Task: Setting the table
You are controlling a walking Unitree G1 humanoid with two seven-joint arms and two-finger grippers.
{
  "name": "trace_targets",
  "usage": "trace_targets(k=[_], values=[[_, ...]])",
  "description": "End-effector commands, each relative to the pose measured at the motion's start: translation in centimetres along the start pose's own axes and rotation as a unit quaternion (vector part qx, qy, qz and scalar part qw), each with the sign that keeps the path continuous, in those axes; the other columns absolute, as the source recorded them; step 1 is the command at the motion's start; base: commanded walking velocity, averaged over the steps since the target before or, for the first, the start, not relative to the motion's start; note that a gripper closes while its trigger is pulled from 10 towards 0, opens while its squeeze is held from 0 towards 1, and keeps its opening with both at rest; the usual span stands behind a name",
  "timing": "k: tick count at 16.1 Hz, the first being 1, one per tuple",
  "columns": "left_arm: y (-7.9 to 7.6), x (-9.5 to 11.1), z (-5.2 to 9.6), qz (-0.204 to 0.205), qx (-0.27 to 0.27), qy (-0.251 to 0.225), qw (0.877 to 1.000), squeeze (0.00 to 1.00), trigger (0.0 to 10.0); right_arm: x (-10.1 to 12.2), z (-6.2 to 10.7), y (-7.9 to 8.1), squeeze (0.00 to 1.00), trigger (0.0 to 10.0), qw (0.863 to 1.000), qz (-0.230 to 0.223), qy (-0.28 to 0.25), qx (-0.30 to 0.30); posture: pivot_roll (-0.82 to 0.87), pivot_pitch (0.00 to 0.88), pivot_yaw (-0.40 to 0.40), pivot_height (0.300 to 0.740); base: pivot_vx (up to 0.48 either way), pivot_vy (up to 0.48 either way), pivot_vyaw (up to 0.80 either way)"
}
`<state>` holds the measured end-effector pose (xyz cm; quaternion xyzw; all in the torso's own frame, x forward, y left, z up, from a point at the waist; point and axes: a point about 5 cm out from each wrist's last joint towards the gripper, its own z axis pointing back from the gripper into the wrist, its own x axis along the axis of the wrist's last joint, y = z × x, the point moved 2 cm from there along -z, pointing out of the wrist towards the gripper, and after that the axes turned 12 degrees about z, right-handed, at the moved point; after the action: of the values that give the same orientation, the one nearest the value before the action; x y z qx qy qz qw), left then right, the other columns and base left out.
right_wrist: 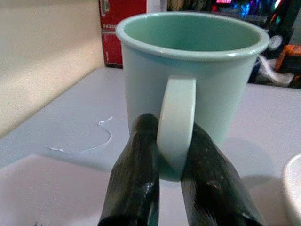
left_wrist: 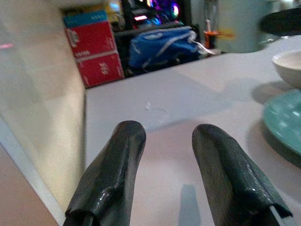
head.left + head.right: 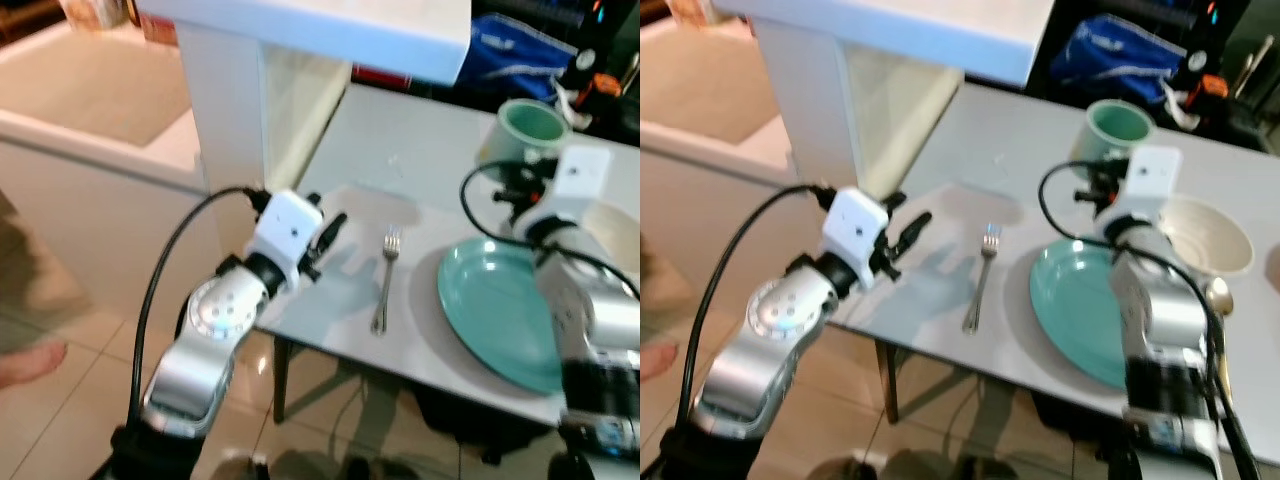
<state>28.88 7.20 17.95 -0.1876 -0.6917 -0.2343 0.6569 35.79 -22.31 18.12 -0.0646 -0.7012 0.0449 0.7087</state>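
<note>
The right gripper has its jaws clenched on the handle of a mint-green mug, upper right on the grey surface. The left gripper, jaws released, hovers at the surface's near-left edge, beside a fork and teal plate.

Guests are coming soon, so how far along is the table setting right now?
Laid already: the fork left of the teal plate, and a white bowl beyond the plate. In hand: the right gripper is shut on the mug handle. The left gripper is open, holding nothing. Left: placing the mug.
</note>
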Motion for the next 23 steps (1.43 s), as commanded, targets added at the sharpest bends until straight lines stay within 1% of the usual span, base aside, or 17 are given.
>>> trace_targets(k=[1, 2, 3, 4, 6, 7, 9, 11, 12, 14, 15, 16, 18, 20, 21, 22, 23], values=[[-0.7, 0.3, 0.0, 0.000, -0.024, 0.001, 1.000, 0.00, 10.0, -0.4, -0.9, -0.9, 0.00, 10.0, 1.000, 0.006, 0.003, -0.009, 0.01, 0.132, -0.096, 0.740, 0.000, 0.000, 0.00], [-0.9, 0.5, 0.0, -0.001, -0.036, 0.002, 0.999, 0.00, 10.0, -0.7, -1.6, -1.1, 0.00, 10.0, 1.000, 0.014, 0.008, -0.008, 0.01, 0.140, -0.100, 0.740, 0.000, 0.000, 0.00], [-1.0, 0.6, 0.1, -0.003, -0.041, 0.003, 0.999, 0.00, 10.0, -1.0, -2.2, -0.9, 0.00, 10.0, 1.000, 0.012, 0.013, 0.000, 0.01, 0.146, -0.091, 0.740, 0.000, 0.000, 0.00], [-1.0, 0.7, 0.1, -0.004, -0.043, 0.003, 0.999, 0.00, 10.0, -1.1, -2.4, -0.7, 0.00, 10.0, 1.000, 0.012, 0.015, 0.005, 0.01, 0.148, -0.090, 0.740, 0.000, 0.000, 0.00], [-1.2, 0.9, -0.3, -0.007, -0.058, 0.006, 0.998, 0.00, 10.0, -1.9, -3.7, 0.7, 0.00, 10.0, 0.999, 0.002, 0.031, 0.033, 0.01, 0.160, -0.084, 0.740, 0.000, 0.000, 0.00], [-1.3, 0.9, -0.3, -0.011, -0.062, 0.007, 0.998, 0.00, 10.0, -2.2, -3.9, 1.3, 0.00, 10.0, 0.998, 0.002, 0.037, 0.046, 0.01, 0.165, -0.085, 0.740, 0.000, 0.000, 0.00], [-1.6, 1.1, -0.3, -0.011, -0.065, 0.008, 0.998, 0.00, 10.0, -2.8, -3.7, 3.1, 0.00, 10.0, 0.996, 0.008, 0.042, 0.081, 0.02, 0.167, -0.094, 0.740, 0.000, 0.000, 0.00], [-1.7, 1.0, -0.1, -0.009, -0.068, 0.010, 0.998, 0.00, 10.0, -3.5, -3.3, 3.7, 0.00, 10.0, 0.994, 0.028, 0.053, 0.090, 0.02, 0.166, -0.100, 0.740, 0.000, 0.000, 0.00], [-1.9, 0.9, 0.0, -0.005, -0.074, 0.012, 0.997, 0.00, 10.0, -4.0, -3.0, 3.5, 0.00, 10.0, 0.994, 0.036, 0.058, 0.086, 0.02, 0.166, -0.100, 0.740, 0.000, 0.000, 0.00], [-2.4, 0.8, 0.1, 0.000, -0.094, 0.015, 0.995, 0.00, 10.0, -4.5, -2.6, 3.1, 0.00, 10.0, 0.995, 0.040, 0.056, 0.077, 0.01, 0.155, -0.094, 0.740, 0.000, 0.000, 0.00], [-2.4, 0.8, 0.1, 0.000, -0.094, 0.015, 0.995, 0.00, 10.0, -4.5, -2.6, 3.1, 0.00, 10.0, 0.995, 0.040, 0.056, 0.077, 0.01, 0.155, -0.094, 0.740, 0.000, 0.000, 0.00], [-2.9, 0.6, 0.2, -0.001, -0.116, 0.024, 0.993, 0.00, 10.0, -5.0, -2.4, 2.4, 0.00, 10.0, 0.995, 0.049, 0.063, 0.054, 0.02, 0.142, -0.082, 0.740, 0.000, 0.000, 0.00], [-3.0, 0.7, 0.1, -0.004, -0.123, 0.024, 0.992, 0.00, 10.0, -5.4, -1.9, 1.9, 0.00, 10.0, 0.994, 0.058, 0.080, 0.047, 0.02, 0.133, -0.079, 0.740, 0.000, 0.000, 0.00], [-3.0, 0.7, 0.0, -0.006, -0.124, 0.023, 0.992, 0.00, 10.0, -6.0, -1.2, 1.7, 0.00, 10.0, 0.993, 0.045, 0.101, 0.052, 0.02, 0.129, -0.077, 0.740, 0.000, 0.000, 0.00], [-3.0, 0.6, -0.1, -0.006, -0.125, 0.024, 0.992, 0.00, 10.0, -6.3, -1.0, 1.5, 0.00, 10.0, 0.992, 0.048, 0.104, 0.048, 0.01, 0.124, -0.072, 0.740, 0.000, 0.000, 0.00], [-3.0, 0.6, -0.2, -0.008, -0.127, 0.024, 0.992, 0.00, 10.0, -6.8, -0.9, 1.3, 0.28, 10.0, 0.992, 0.036, 0.110, 0.042, 0.01, 0.120, -0.067, 0.740, 0.000, 0.000, 0.00], [-3.1, 0.6, -0.4, -0.009, -0.130, 0.025, 0.991, 0.00, 10.0, -7.3, -1.1, 1.4, 1.00, 10.0, 0.992, 0.008, 0.118, 0.037, 0.01, 0.116, -0.060, 0.740, 0.000, 0.000, 0.00]])
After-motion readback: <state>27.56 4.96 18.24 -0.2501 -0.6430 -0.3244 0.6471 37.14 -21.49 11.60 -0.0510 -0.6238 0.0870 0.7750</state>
